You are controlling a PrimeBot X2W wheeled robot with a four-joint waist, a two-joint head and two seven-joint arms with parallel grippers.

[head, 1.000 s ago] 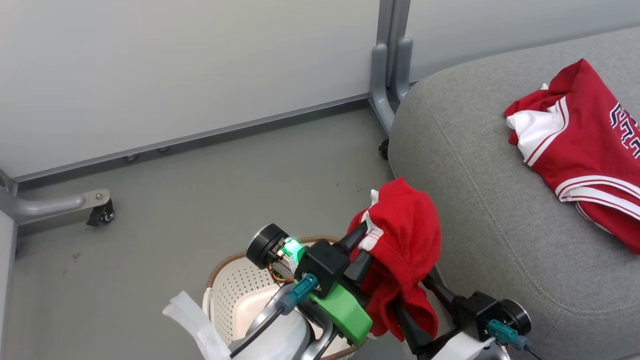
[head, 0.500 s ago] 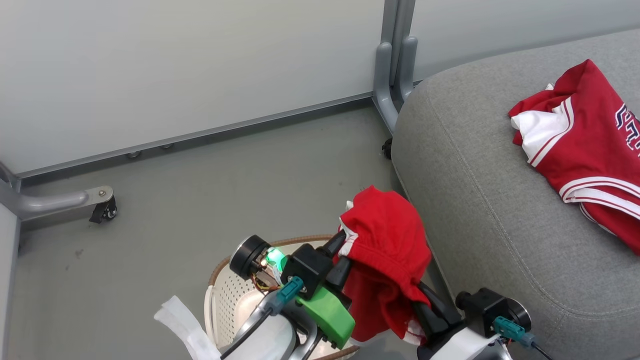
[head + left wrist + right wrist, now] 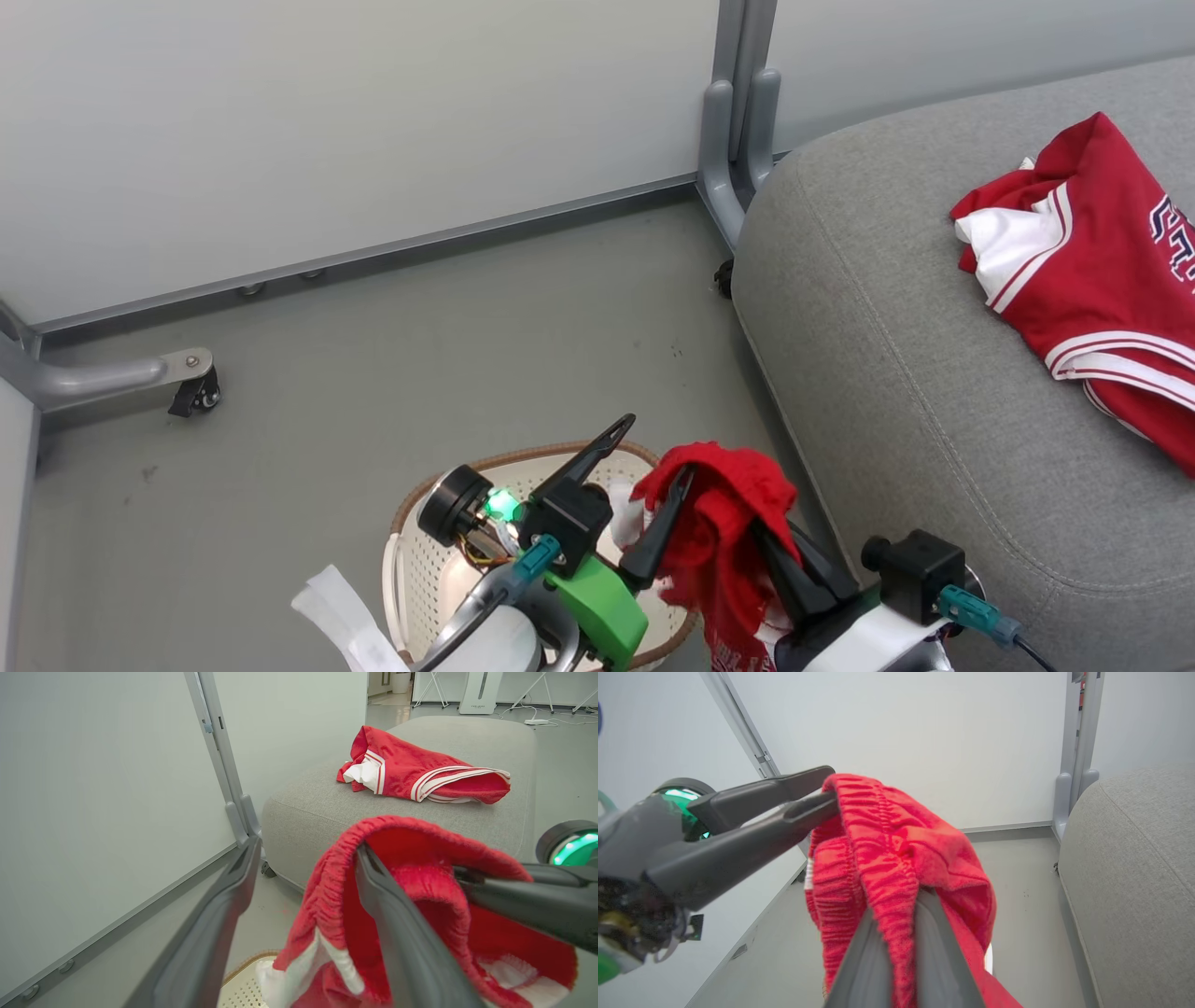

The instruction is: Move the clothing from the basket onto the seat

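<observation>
A grey floor (image 3: 373,355) is being bounded at the back by a pale wall panel (image 3: 327,121), with a grey post (image 3: 738,112) standing by the far corner of the seat (image 3: 915,392) and a caster (image 3: 191,397) resting at the left. The right part of the seat is being occupied by the lettered garment (image 3: 1102,280), which is lying crumpled with white stripe trim and a white panel showing (its dark lettering is being cut off by the edge of the head view). The basket (image 3: 420,560) is sitting on the floor near the seat's side, under both arms. Above the basket's right rim the red garment (image 3: 719,523) is being held up in the air, beside the seat's side face and well apart from the lettered garment. The right gripper (image 3: 761,541) is being pressed together on the elastic waistband, with cloth being pinched between its two fingers (plainest in the right wrist view). The left gripper (image 3: 655,448) is being held spread wide: one finger is pointing up free over the basket, while the other is lying inside the waistband with cloth being draped over its tip, so nothing is being pinched by it. White trim is hanging down toward the basket; whether it is touching the rim cannot be told.
</observation>
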